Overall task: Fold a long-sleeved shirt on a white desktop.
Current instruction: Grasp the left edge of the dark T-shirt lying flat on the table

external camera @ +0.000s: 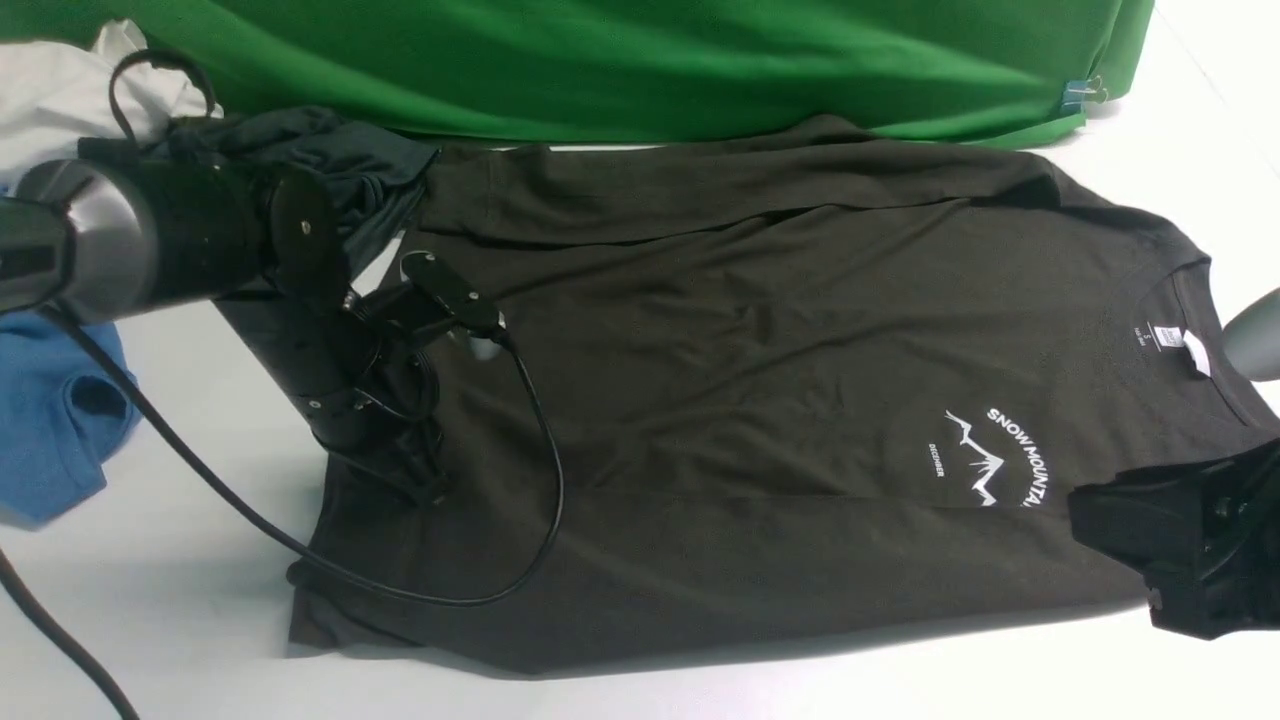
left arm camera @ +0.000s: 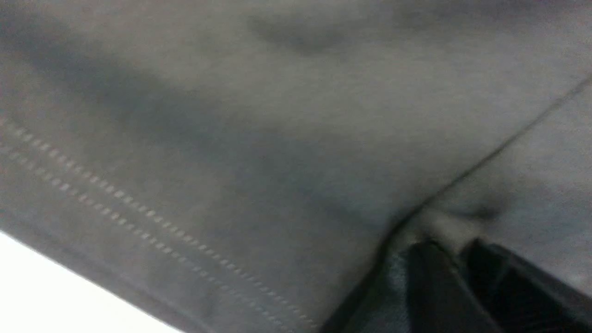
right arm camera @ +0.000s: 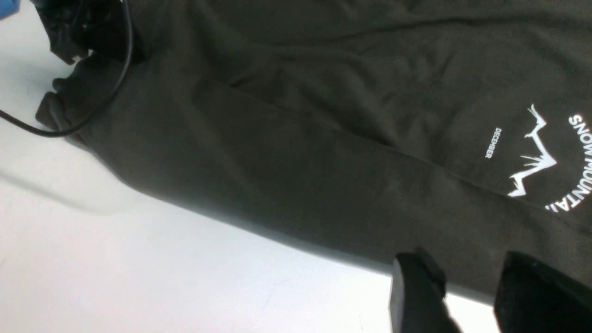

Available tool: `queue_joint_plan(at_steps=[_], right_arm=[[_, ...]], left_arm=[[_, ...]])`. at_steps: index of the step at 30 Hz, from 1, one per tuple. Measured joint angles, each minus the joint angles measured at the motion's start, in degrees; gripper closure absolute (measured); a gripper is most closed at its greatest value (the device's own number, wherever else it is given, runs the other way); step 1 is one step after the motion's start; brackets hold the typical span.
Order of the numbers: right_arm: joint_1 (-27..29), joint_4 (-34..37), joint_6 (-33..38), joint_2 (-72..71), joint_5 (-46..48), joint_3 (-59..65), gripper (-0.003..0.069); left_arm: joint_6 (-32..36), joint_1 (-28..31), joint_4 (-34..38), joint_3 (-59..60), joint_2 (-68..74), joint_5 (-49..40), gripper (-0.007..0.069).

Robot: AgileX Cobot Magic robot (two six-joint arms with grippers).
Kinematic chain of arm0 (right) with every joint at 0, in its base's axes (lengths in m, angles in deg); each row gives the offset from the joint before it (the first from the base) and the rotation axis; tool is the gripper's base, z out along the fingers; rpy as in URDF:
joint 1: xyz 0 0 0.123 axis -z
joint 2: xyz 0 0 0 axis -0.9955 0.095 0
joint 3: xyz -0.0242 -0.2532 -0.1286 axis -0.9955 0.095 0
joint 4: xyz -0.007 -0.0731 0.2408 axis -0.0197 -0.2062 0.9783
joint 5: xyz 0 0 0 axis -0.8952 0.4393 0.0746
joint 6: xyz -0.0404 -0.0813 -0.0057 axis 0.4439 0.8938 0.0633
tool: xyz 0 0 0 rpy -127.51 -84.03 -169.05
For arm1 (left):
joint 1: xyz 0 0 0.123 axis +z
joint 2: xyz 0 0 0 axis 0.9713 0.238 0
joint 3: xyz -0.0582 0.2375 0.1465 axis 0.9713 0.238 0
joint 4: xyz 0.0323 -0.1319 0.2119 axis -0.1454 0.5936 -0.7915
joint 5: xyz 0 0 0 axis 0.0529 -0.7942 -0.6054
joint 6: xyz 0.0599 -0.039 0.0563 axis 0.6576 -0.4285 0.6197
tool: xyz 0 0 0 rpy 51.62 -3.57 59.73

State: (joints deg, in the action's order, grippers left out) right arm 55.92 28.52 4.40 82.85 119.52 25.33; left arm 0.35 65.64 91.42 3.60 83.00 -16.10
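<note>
**A:** Start nearest us. What's there?

**B:** Bare white table (external camera: 700, 690). The long-sleeved shirt (external camera: 750, 330) lies flat on it, with one sleeve folded in along its near edge.

**A:** And the fingers?

**B:** The right fingers (right arm camera: 416, 296) are spread with nothing between them. They hang over that near edge at the shoulder end, just beside the SNOW MOUNTAIN print (external camera: 1000, 455). The left fingers (left arm camera: 434, 286) are at the opposite end, just inside the stitched hem. They're drawn close together with a pucker of cloth at their tips. I read that as a pinch on the shirt, though the view is blurred.

**A:** Which way does the shirt run?

**B:** Its long axis runs straight across the table. The hem is toward the robot's left, and the collar and neck tag (external camera: 1195, 352) are toward its right. The far sleeve is folded in along the far edge too.

**A:** So what about the next fold?

**B:** My guess is the hem gets carried along that axis toward the collar. The left arm is the one at the hem; the right is nearer the collar end and free. One pinch on a wide hem may let the far corner drag. The left arm's cable (external camera: 540, 470) also loops across the cloth and could snag.

**A:** And further back?

**B:** A blue garment (external camera: 50, 420) lies off to the left. A dark grey-teal garment (external camera: 350, 170) sits against the far hem corner, and the green cloth backdrop (external camera: 640, 60) is behind everything.
</note>
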Motion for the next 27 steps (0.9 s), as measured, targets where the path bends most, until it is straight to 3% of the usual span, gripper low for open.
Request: queue_joint_plan(at_steps=[6,15,19,23,26,27], right_arm=[[0.0,0.0,0.07,0.0,0.05,0.0,0.0418],[0.0,-0.11,0.05,0.0,0.0,0.0,0.0418],[0.0,-0.11,0.05,0.0,0.0,0.0,0.0418],[0.0,-0.11,0.05,0.0,0.0,0.0,0.0418],[0.0,-0.11,0.32,0.0,0.0,0.0,0.0418],[0.0,-0.11,0.38,0.0,0.0,0.0,0.0418]], left_arm=[[6.37,0.05,5.58,-3.25,0.0,-6.42,0.0606],[4.83,0.05,2.1,-6.39,-0.62,-7.81,0.0602],[10.8,1.21,4.76,-6.39,-0.69,-7.56,0.0552],[12.76,2.91,5.8,-6.39,-0.69,-7.26,0.0432],[13.77,5.23,6.49,-6.39,-0.69,-8.21,0.0286],[13.97,5.37,6.49,-6.39,-0.69,-8.33,0.0277]])
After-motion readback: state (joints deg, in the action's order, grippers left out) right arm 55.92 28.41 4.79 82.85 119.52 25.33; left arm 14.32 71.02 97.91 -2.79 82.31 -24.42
